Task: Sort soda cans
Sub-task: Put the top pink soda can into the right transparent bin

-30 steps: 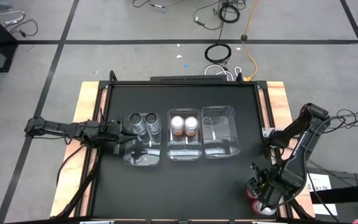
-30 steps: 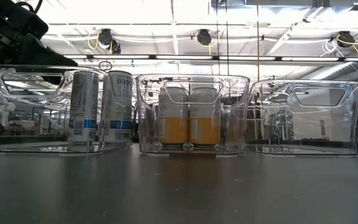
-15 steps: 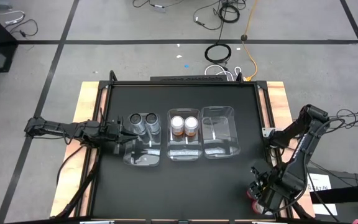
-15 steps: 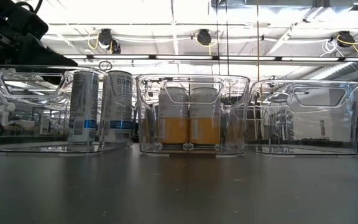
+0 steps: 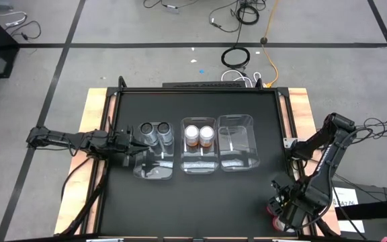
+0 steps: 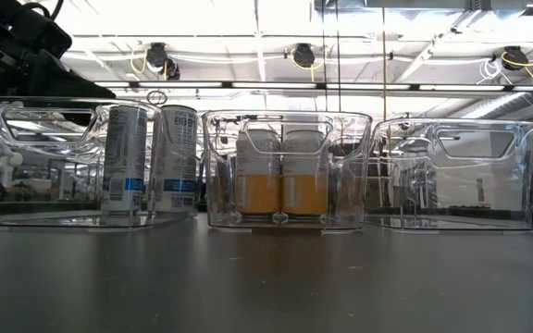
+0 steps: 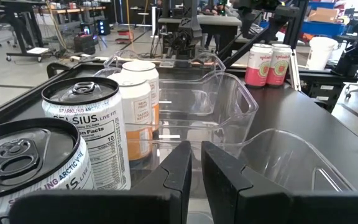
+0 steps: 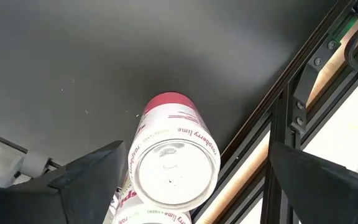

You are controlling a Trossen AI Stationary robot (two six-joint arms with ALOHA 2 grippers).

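Pink-and-white aluminium soda cans (image 8: 174, 163), two slim cylinders with pull-tab tops, stand touching each other at the near right corner of the matte black counter (image 5: 200, 202), just beside its metal edge rail. The right tool (image 5: 282, 216) hangs directly over them, its dark fingers (image 8: 86, 180) spread wide to either side of the upper can's lid. With the pair so close, a descending finger could strike the neighbour or tip one over the edge. Across the counter, three clear, glossy rectangular plastic bins (image 5: 236, 144) sit in a row: two grey-labelled cans (image 7: 95, 137) fill the left one, two orange-banded cans (image 6: 280, 180) the middle, the right stands empty. The left tool (image 7: 194, 168), fingers nearly together and holding nothing, waits at the left bin.
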